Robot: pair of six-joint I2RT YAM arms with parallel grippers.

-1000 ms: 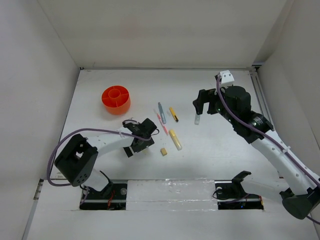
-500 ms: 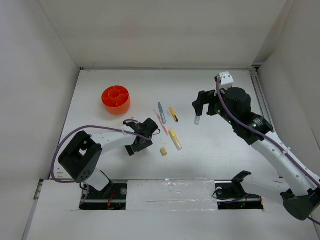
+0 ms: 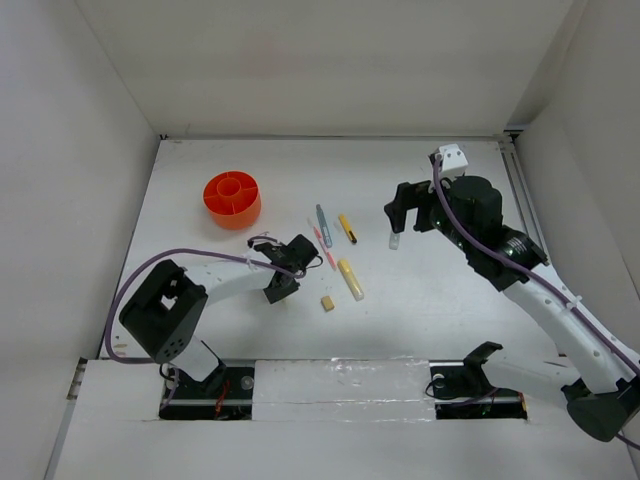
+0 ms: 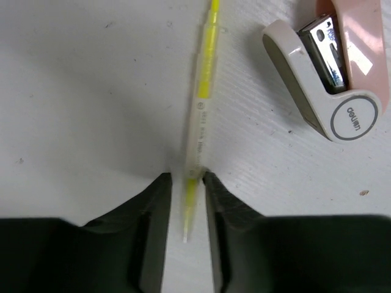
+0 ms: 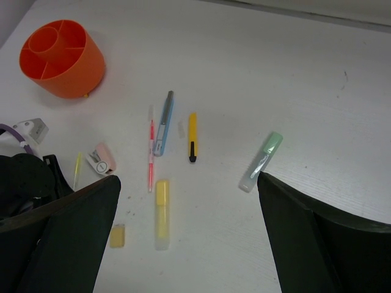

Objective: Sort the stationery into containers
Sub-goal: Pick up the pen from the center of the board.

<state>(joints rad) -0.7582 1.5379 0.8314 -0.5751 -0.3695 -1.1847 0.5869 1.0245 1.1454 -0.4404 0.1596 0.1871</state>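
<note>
A thin yellow pen [image 4: 201,104] lies on the white table, its tip end between the fingers of my left gripper [image 4: 186,178], which is still closing on it. A pink-grey stapler-like block [image 4: 330,67] lies just right of the pen. In the top view the left gripper [image 3: 284,281] is low on the table, below the orange divided cup [image 3: 232,198]. My right gripper [image 5: 188,183] hangs open, holding nothing, above the table, with a pale green-capped marker [image 5: 261,162] by its right finger.
Between the arms lie a pink-red pen [image 5: 150,160], a grey-blue pen [image 5: 164,125], a yellow-and-black pen [image 5: 192,135], a pale yellow highlighter [image 5: 161,213] and a tan eraser [image 5: 117,235]. White walls enclose the table on three sides.
The left gripper's jaws have nearly closed from wide open around the thin yellow pen, and it has shifted slightly up the table. The right arm has barely moved.
</note>
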